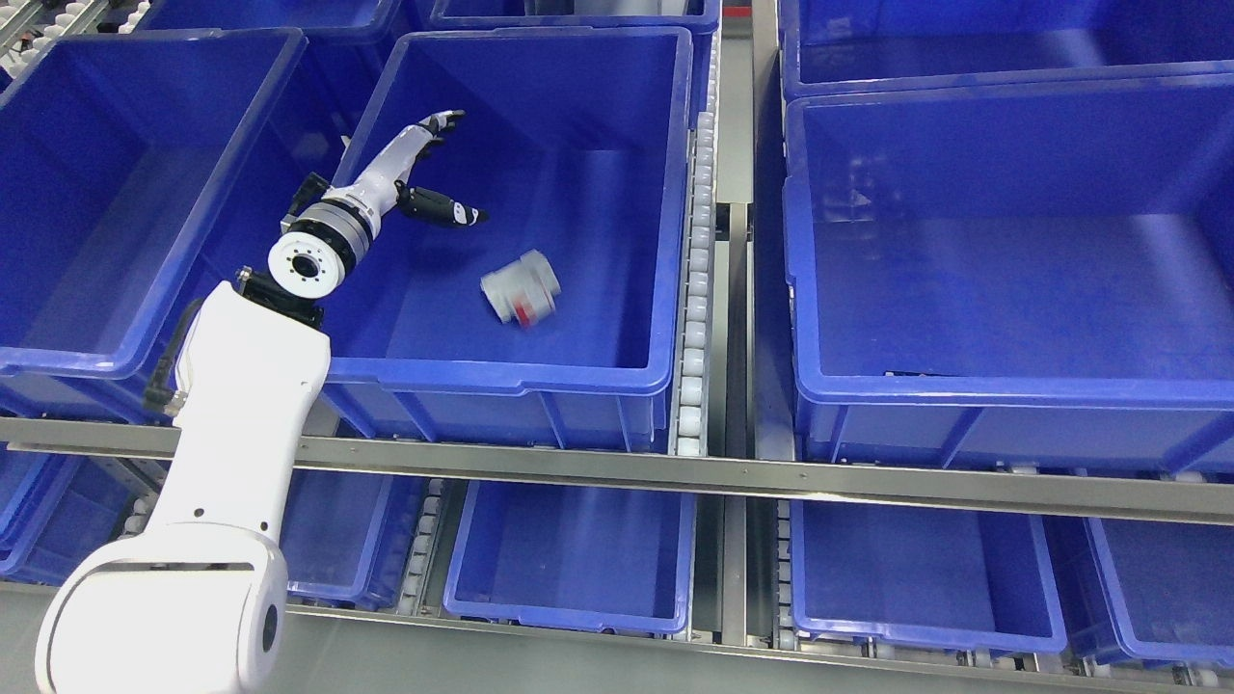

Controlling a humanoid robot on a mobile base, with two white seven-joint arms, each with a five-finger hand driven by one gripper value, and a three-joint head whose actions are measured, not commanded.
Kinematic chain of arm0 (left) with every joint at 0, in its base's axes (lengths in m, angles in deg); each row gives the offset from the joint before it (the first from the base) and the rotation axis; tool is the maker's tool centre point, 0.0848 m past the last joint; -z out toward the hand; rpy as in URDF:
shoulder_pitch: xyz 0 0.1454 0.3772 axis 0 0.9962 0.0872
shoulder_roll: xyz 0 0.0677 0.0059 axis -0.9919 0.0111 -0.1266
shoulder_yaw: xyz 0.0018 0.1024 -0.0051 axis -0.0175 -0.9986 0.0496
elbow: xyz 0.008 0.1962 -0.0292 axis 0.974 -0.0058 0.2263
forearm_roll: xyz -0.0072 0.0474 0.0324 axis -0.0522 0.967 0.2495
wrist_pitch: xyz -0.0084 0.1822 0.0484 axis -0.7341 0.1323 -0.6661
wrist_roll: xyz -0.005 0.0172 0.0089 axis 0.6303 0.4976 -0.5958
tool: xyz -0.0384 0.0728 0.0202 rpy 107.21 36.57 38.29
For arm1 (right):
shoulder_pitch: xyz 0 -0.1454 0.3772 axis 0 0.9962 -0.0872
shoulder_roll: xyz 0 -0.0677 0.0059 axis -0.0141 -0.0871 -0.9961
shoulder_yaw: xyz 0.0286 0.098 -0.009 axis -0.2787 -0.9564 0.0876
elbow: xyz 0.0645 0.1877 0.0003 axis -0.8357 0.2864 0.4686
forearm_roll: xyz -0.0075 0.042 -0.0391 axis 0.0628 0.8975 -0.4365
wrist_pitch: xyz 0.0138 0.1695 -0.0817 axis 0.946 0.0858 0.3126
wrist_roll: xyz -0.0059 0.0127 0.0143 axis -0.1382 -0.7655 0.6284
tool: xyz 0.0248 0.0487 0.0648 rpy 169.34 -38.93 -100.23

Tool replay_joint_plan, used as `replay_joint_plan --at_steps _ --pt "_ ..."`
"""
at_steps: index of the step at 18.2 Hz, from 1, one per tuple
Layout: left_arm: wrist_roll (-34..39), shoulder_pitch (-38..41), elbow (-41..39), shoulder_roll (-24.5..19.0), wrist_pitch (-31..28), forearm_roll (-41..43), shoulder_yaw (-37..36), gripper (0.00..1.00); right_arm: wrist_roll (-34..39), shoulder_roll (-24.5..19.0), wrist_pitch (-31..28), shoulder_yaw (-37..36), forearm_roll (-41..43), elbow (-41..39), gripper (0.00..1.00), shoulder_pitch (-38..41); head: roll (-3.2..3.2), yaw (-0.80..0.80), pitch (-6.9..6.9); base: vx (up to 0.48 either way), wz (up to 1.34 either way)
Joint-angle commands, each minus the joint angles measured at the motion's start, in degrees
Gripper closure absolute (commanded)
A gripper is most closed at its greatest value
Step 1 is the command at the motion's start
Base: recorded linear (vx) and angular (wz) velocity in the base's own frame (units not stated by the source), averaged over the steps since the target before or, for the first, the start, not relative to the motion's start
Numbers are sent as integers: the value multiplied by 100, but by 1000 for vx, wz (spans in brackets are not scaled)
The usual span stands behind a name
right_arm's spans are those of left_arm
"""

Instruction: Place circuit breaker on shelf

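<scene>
No brand, label or writing can be read anywhere. The circuit breaker [521, 288] is a small blocky grey piece with a red patch on its near side, blurred, still tumbling into the middle blue bin [540, 381], below and to the right of the left hand [416, 173] and apart from it. The hand, white with dark fingertips, hangs over the bin's left part with fingers spread and thumb out, holding nothing. The bins are glossy moulded plastic with thick rims, sitting on a metal shelf rail [733, 474] with white rollers [696, 251] to the hand's right.
</scene>
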Motion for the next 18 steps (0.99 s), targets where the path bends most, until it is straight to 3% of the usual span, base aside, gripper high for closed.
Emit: replay_joint_plan --at_steps 1,2,4,7,10,14,18 --pt "348 -8 -861 594 -25 -301 1898 1 -1 100 332 0 5 0 0 87 0 0 0 22 -44" --pt "638 1 -1177 805 -33 -450 2399 1 -1 100 332 0 5 0 0 87 0 0 0 9 -60" --pt "1192 167 -2107 830 -103 -513 2869 1 -1 100 332 0 5 0 0 87 0 0 0 11 -35" --pt "1379 948 -4039 830 -882 -924 2573 1 -1 100 332 0 -4 0 0 87 0 0 0 23 -24" --pt "1387 1765 -5237 830 -1509 -1383 1932 0 -1 100 332 0 -4 0 0 87 0 0 0 26 -76" --pt "1440 2435 -5925 830 -1440 -1383 1412 0 -1 100 332 0 5 0 0 87 0 0 0 24 -36" --pt "1440 2699 -6172 830 -1440 -1383 1367 0 -1 100 332 0 5 0 0 87 0 0 0 21 -23"
